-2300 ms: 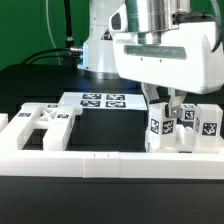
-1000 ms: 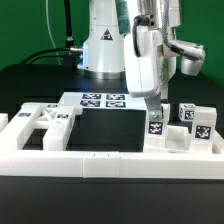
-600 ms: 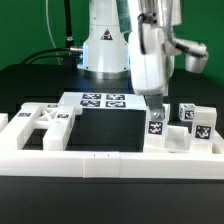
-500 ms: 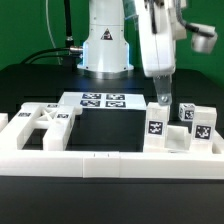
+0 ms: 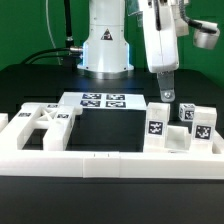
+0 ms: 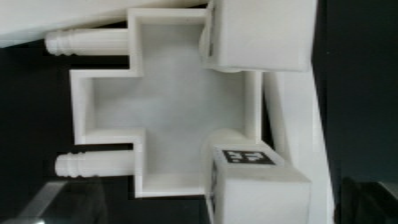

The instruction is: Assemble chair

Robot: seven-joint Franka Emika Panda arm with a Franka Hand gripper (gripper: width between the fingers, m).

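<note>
Over the last two seconds the fingers have risen from among the tagged blocks at the exterior view's right and turned about the vertical axis. We now see them edge-on, hanging just above the nearest block and clear of it. From this angle we cannot tell how far apart they stand. Nothing appears to be carried between them, and the wrist view shows them at its bottom corners. The blocks have been turned and shifted slightly, still upright on the bench inside the white border rail. The cross-braced piece lies unmoved at the exterior view's left, near the marker board. The wrist view looks onto a white chair part with two round pegs and one tag. We judge that the earlier grasp has turned the blocks and let them go and a fresh one is being lined up in the new orientation.
</note>
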